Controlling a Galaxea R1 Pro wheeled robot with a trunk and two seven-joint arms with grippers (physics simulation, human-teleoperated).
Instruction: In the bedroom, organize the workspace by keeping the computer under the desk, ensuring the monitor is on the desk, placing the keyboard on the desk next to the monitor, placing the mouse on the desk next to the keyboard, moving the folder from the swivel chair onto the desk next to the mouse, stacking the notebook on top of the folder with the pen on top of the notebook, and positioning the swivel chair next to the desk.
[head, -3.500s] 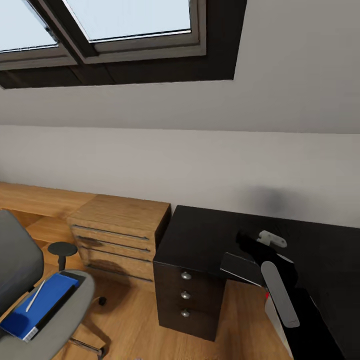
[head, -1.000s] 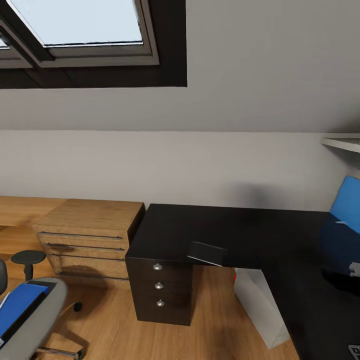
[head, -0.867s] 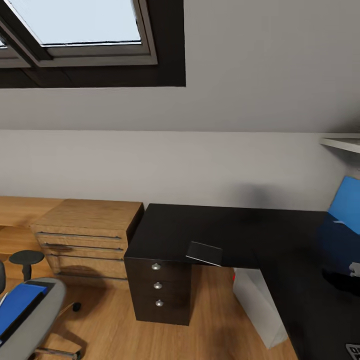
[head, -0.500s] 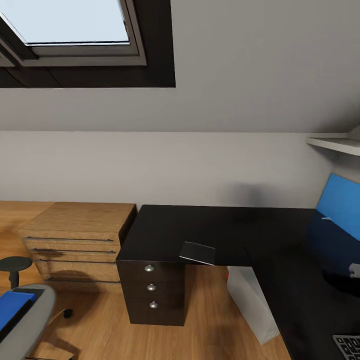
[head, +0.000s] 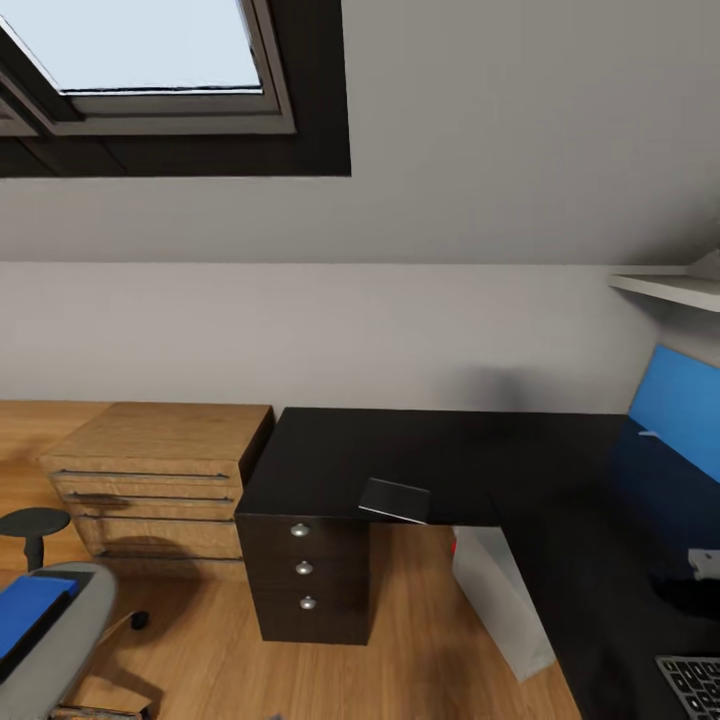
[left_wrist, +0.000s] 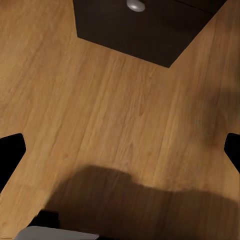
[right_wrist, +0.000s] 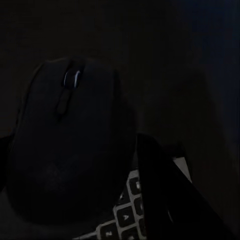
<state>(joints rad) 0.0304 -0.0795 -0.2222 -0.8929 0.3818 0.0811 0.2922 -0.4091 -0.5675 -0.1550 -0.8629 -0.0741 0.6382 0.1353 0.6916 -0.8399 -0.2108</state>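
From the head camera I see the black counter (head: 400, 455) with a notebook (head: 395, 499) at its front edge. The keyboard (head: 692, 682) peeks in at the corner, cut off. The folder (head: 28, 608) sits on the chair (head: 62, 640), also cropped.

Left wrist: my left pincer (left_wrist: 120, 150) is spread wide over bare wood floor (left_wrist: 100, 115), holding nothing.

Right wrist, very dark: the mouse (right_wrist: 70, 145) looms close, with keyboard keys just beside it. I can't tell whether my right pincer grips it. I judge this the mouse-placing step; next, settle it beside the keyboard.
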